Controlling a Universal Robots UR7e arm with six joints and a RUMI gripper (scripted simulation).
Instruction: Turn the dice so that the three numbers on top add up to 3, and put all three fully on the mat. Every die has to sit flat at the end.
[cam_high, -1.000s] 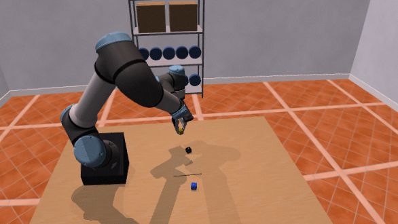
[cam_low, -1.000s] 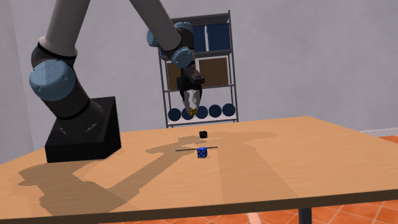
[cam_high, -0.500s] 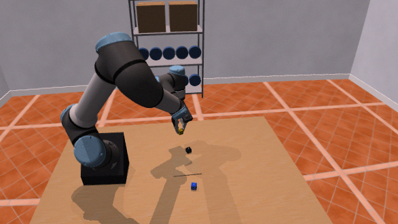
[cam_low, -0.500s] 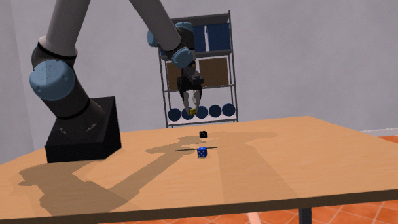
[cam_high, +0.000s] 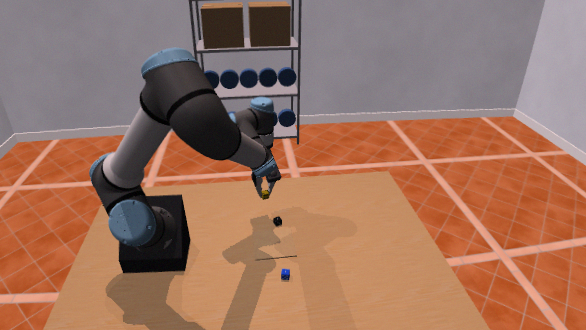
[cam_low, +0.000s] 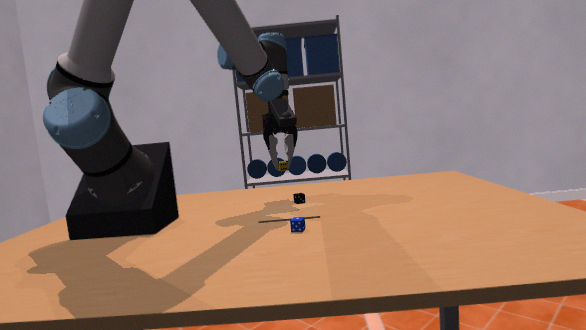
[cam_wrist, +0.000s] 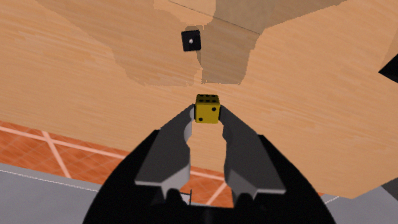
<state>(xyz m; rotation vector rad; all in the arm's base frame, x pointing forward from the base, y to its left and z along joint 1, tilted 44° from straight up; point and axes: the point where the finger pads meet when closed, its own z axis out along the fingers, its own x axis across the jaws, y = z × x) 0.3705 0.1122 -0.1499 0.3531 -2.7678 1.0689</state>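
Grey walls (cam_high: 400, 50), orange tiled floor (cam_high: 475, 165), wooden table (cam_high: 375, 280), and a metal shelf rack (cam_high: 299, 75) of boxes at the far wall.

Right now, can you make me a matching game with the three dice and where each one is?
Things:
1. yellow die
2. black die
3. blue die

Places:
A. on the table, nearest the front edge in the exterior view
B. up in the air, pinched in the gripper
C. on the table, showing one white dot in the wrist view

Pairs: 1-B, 2-C, 3-A
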